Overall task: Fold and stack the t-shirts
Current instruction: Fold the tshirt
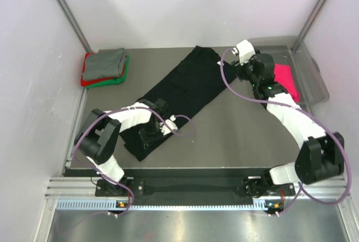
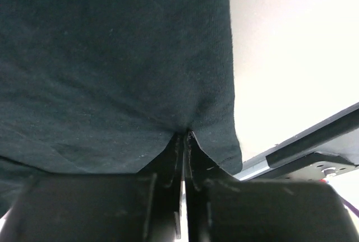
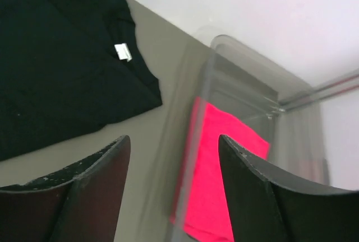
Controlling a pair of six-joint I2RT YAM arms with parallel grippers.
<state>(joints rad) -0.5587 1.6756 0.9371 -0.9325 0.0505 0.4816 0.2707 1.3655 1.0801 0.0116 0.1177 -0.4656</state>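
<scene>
Pinching the near end of the black t-shirt (image 1: 180, 88), the left gripper (image 1: 152, 135) has its fingers pressed together on a tuck of dark cloth, seen close up from the left wrist camera (image 2: 184, 141). The shirt lies in a long folded strip running diagonally across the grey table (image 1: 241, 133), its white neck label (image 3: 122, 51) at the far end. Above that far end the right gripper (image 1: 247, 64) hangs with its fingers spread wide and nothing between them (image 3: 174, 141). Just beside it, a hot-pink t-shirt (image 1: 285, 79) lies inside a clear plastic bin (image 1: 315, 77) at the table's far right corner. At the far left corner sits a folded stack: a grey t-shirt (image 1: 105, 60) on top, with a red t-shirt (image 1: 86, 78) and a green t-shirt (image 1: 122, 77) beneath it.
</scene>
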